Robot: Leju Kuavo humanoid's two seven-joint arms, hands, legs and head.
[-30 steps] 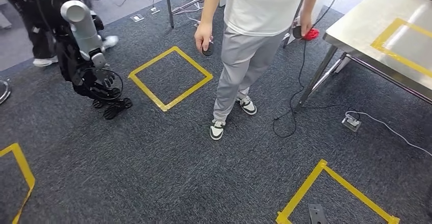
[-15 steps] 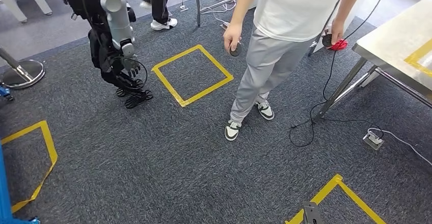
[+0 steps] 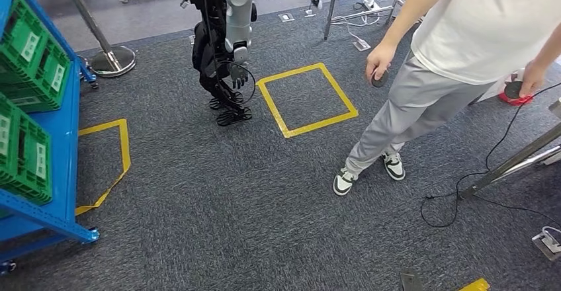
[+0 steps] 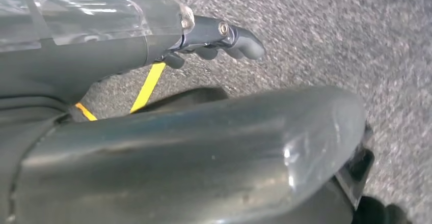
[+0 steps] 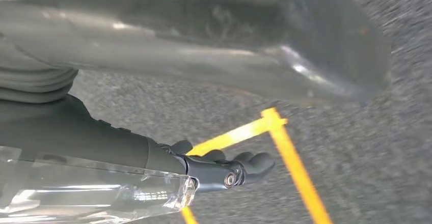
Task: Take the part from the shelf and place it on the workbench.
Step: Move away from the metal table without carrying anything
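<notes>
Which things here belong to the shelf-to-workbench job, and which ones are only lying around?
For the job:
- blue shelf
- green bins

Just around:
- second robot
- person
- yellow tape square
- floor cable

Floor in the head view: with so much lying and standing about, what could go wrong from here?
1. The person stands close by; a step or arm swing that way might hit them.
2. A black cable loops on the carpet by the table leg; a foot could snag it.
3. Another robot stands near the shelf, which may narrow the way there.
</notes>
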